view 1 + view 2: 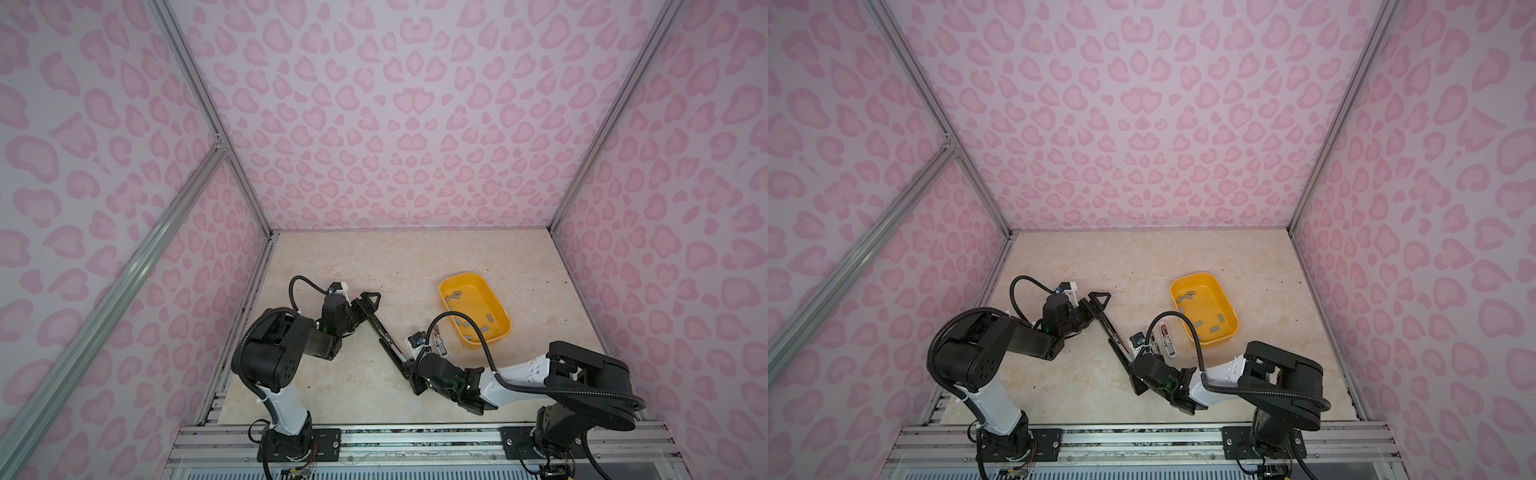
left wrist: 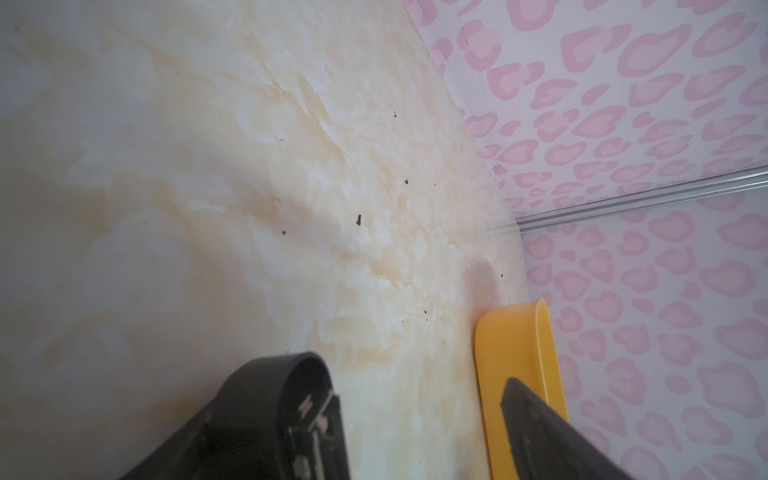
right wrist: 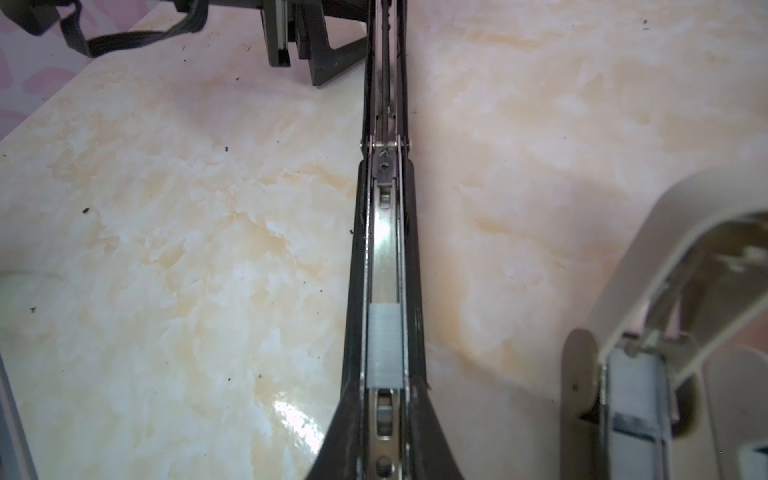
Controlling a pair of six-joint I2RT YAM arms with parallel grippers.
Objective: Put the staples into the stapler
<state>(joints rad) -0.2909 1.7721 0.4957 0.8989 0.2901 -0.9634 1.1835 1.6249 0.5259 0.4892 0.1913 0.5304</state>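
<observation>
The black stapler [image 1: 384, 340] lies folded out flat on the worktop [image 1: 374, 257], running slantwise between the two arms in both top views. The right claw [image 3: 384, 415] is closed on its near end, one finger on each side of the metal magazine channel. In the right wrist view that channel is uncovered, and one grey strip of staples [image 3: 384, 345] sits inside it, just ahead of the claw's fingers, with bare shiny rail beyond it up to the hinge.

The left claw [image 2: 409, 374] stands open at the stapler's far end. Its wrist view shows only bare worktop between the two fingers. From above it seems to sit just beside the stapler's tip, though contact cannot be judged there.

The loose staples [image 1: 1198, 322] lie scattered in the yellow tray [image 1: 473, 343], which stands on the right part of the worktop, behind the right arm's wrist. A small white stapler [image 1: 439, 343] lies between the tray and the black stapler, near the right claw. In the right wrist view its top is swung up.
</observation>
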